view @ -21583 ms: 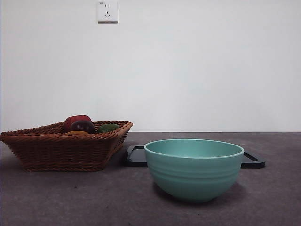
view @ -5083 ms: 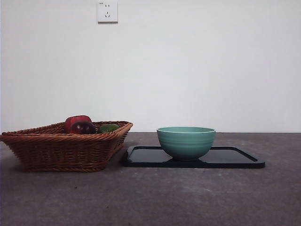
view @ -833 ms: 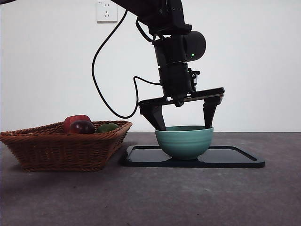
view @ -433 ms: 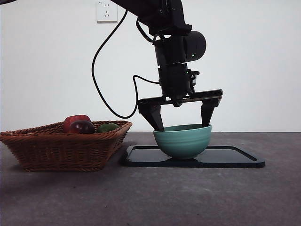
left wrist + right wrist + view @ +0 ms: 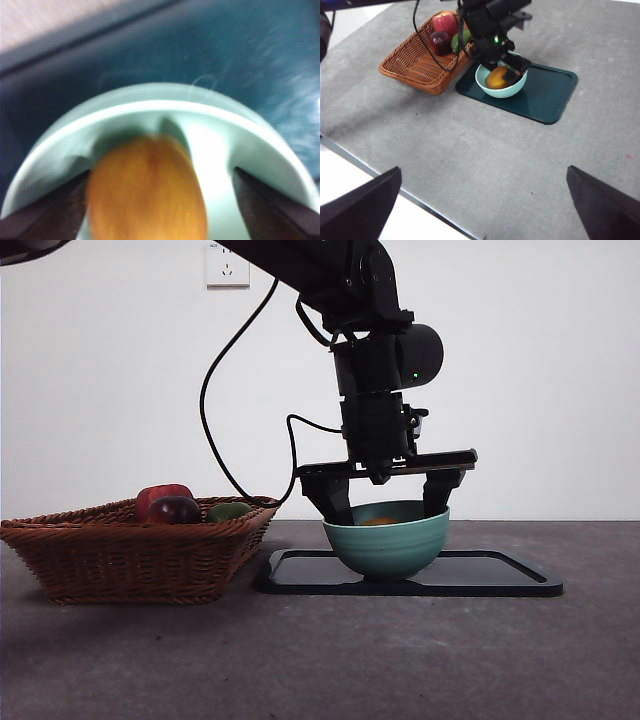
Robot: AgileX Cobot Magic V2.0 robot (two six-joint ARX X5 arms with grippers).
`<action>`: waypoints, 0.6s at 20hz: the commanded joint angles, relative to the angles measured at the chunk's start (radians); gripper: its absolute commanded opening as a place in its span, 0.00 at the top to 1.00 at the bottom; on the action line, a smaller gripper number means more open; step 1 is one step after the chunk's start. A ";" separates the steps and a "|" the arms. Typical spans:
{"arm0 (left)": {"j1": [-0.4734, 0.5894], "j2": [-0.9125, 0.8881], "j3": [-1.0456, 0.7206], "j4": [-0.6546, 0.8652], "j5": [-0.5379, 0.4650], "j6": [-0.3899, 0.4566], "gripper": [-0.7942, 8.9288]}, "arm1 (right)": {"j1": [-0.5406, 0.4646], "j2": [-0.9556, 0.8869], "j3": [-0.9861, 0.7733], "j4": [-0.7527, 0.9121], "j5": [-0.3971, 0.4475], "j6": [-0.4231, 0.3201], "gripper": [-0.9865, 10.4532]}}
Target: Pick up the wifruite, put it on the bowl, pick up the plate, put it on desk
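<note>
Table [image 5: 445,150]: wide, matte grey-brown; carries everything listed.

Wicker basket [image 5: 130,550]: well to one side of the bowl, just beside the tray's end; holds a red fruit, a dark purple fruit and a green fruit.

Tray [image 5: 500,575]: dark, flat, rectangular, raised rim; the bowl stands on it, toward the basket end.

Bowl [image 5: 385,548]: teal-green, round, faint ridges outside, smooth rim; slightly tilted in the front view.

Left end effector [image 5: 385,502]: reaches down from above, straddling the bowl's opening; jaws spread wide, their tips dipping just inside the rim at opposite sides. In its wrist view there is a clear gap between the fruit and one jaw, while at the other jaw contact cannot be told. Closing on the fruit, not yet gripping it.

Right end effector [image 5: 480,205]: waits high and well apart from the bowl; jaws spread, holding nothing.

Wifruite [image 5: 147,192]: inside the bowl, directly below the left end effector and between its jaws. Orange-brown, smooth, egg-shaped, its long axis running across the line between the jaws; only its top shows above the rim in the front view. The left arm is by far the nearer. Grasp is under way; the plate step appears not yet begun.
</note>
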 commanded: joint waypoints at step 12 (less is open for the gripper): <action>-0.012 0.043 0.238 -0.055 -0.004 0.091 0.83 | 0.006 0.002 0.010 -0.074 0.000 -0.004 0.40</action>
